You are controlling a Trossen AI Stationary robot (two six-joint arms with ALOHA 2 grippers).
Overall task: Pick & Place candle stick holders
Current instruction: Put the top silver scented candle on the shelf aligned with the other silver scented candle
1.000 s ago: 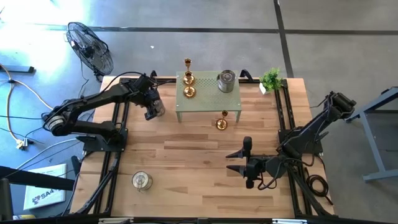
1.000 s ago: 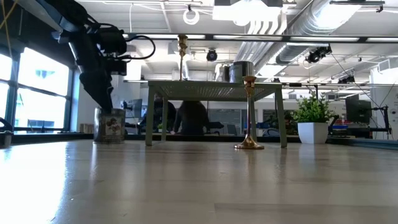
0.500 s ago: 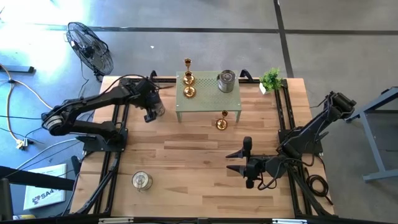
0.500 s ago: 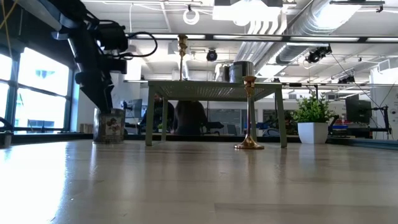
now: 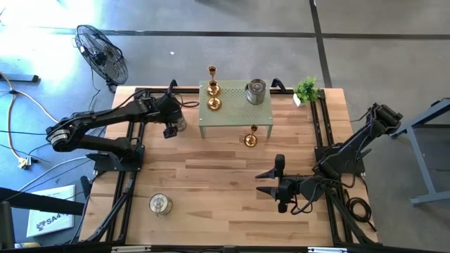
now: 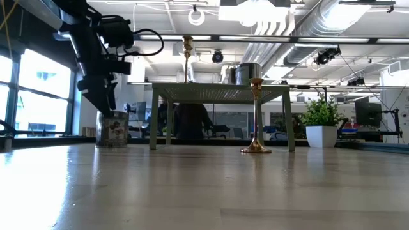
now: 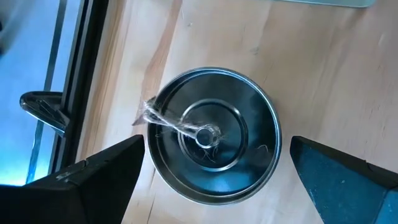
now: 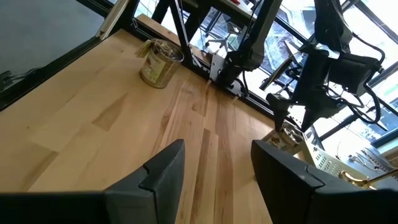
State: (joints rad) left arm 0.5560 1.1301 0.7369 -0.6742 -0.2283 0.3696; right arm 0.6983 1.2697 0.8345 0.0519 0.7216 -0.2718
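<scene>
My left gripper (image 5: 171, 125) hangs open just above a squat silver candle stick holder (image 7: 211, 152) that stands on the table left of the green stand (image 5: 235, 116). Its fingers (image 7: 93, 180) stand on either side of the holder without touching it. On the stand are two gold holders (image 5: 213, 88) and a silver one (image 5: 256, 91). Another gold holder (image 5: 251, 138) stands on its round base in front of the stand. A third silver holder (image 5: 160, 204) sits near the front left corner. My right gripper (image 5: 275, 183) waits open over the table's near right part.
A small potted plant (image 5: 306, 88) stands at the far right corner. Black rails (image 5: 133, 161) run along both sides of the table. A fan (image 5: 102, 53) stands on the floor beyond the far left corner. Bare wood lies across the middle and near side.
My left gripper has rolled about its wrist over the silver holder, staying open. The holder has not moved.
</scene>
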